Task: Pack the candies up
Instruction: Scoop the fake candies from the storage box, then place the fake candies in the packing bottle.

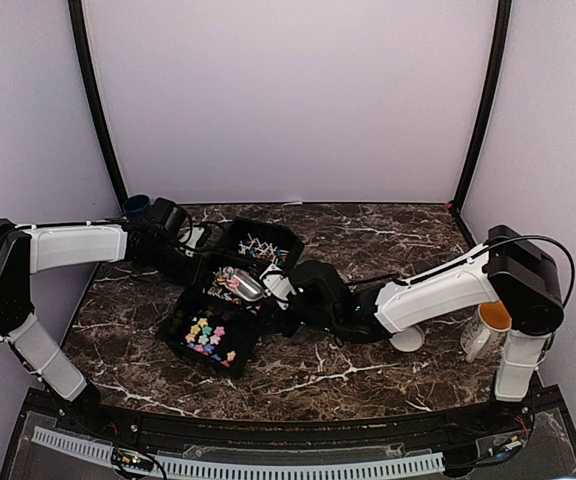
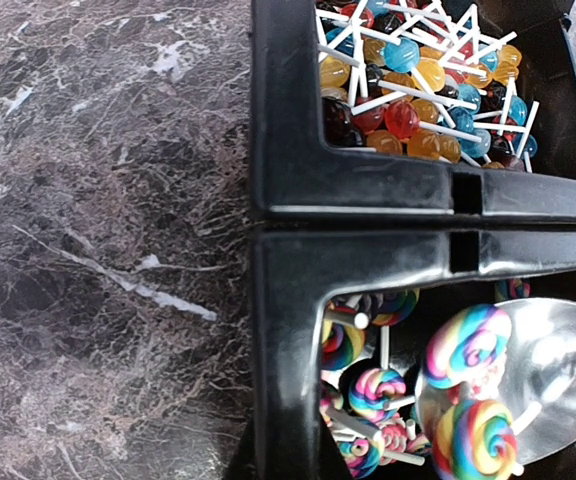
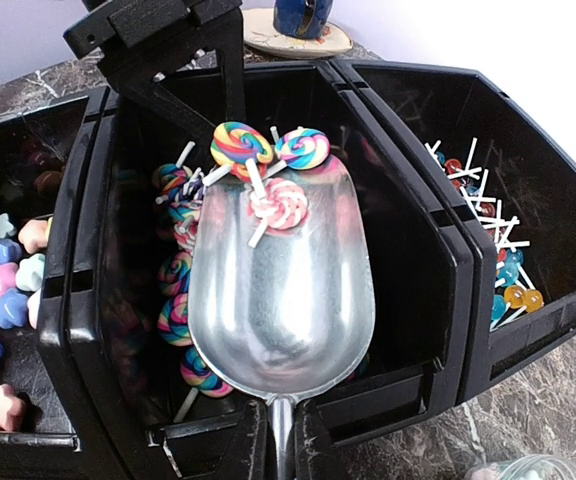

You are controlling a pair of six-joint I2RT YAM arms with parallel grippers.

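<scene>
Three black bins stand side by side. The near one holds star-shaped candies (image 1: 208,338) in blue, pink, yellow and green. The middle bin (image 3: 78,300) holds rainbow swirl lollipops (image 2: 373,390). The far bin holds small round lollipops (image 2: 418,90). My right gripper (image 3: 284,445) is shut on the handle of a metal scoop (image 3: 283,290), which hangs over the middle bin with three swirl lollipops (image 3: 268,160) at its tip. My left gripper (image 3: 208,110) is shut on the middle bin's left end wall.
A blue cup (image 1: 136,206) stands on a round tan lid (image 3: 298,42) at the back left. A white cup (image 1: 488,325) with orange inside and a white round piece (image 1: 406,338) sit by the right arm. A clear jar (image 3: 533,468) with pale sweets stands near the bins.
</scene>
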